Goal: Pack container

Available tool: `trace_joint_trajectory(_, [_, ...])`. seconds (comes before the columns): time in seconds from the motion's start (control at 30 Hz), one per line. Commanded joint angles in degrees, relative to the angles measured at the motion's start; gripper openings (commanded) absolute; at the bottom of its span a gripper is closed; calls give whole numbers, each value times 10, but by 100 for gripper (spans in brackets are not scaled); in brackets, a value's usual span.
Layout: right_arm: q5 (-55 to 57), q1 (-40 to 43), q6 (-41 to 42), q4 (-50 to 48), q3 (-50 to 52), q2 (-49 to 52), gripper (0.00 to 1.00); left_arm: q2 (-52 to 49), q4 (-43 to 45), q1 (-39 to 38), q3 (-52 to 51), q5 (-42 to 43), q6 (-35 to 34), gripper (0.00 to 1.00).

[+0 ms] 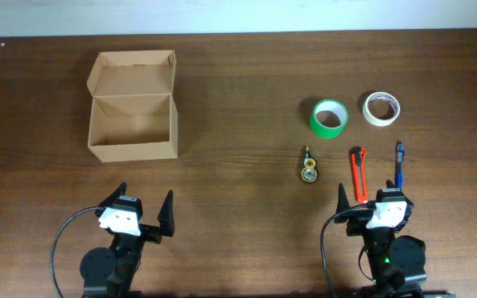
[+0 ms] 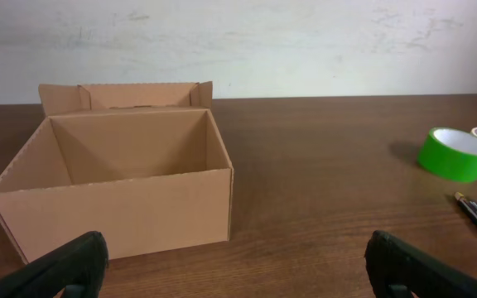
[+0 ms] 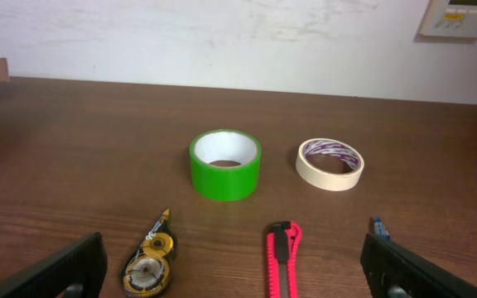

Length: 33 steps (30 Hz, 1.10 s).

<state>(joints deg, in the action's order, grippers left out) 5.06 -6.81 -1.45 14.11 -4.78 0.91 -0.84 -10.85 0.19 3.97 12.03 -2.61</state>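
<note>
The tan cardboard box (image 1: 132, 126) stands open at the left back of the table, its flap lid folded back; it also shows in the left wrist view (image 2: 114, 194), and nothing shows inside it. A green tape roll (image 1: 330, 117) (image 3: 225, 164), a cream tape roll (image 1: 382, 108) (image 3: 330, 164), a correction tape dispenser (image 1: 309, 165) (image 3: 149, 263), a red box cutter (image 1: 358, 174) (image 3: 282, 261) and a blue pen (image 1: 399, 164) (image 3: 378, 227) lie at the right. My left gripper (image 1: 146, 209) (image 2: 238, 277) is open and empty in front of the box. My right gripper (image 1: 371, 199) (image 3: 238, 277) is open and empty, just before the cutter.
The wooden table's far edge (image 1: 238, 35) meets a white wall. A wall panel (image 3: 462, 16) shows at the top right of the right wrist view. The green roll also shows in the left wrist view (image 2: 454, 154).
</note>
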Motion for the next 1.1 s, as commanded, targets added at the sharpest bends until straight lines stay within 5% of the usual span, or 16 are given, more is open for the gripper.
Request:
trace_joint_trajectory(0.0, [-4, 1, 7, 1, 5, -3, 99, 0, 2, 3, -5, -3, 11, 99])
trace_joint_trajectory(1.07, [-4, 1, 7, 1, 5, -3, 99, 0, 2, 4, -5, -17, 11, 100])
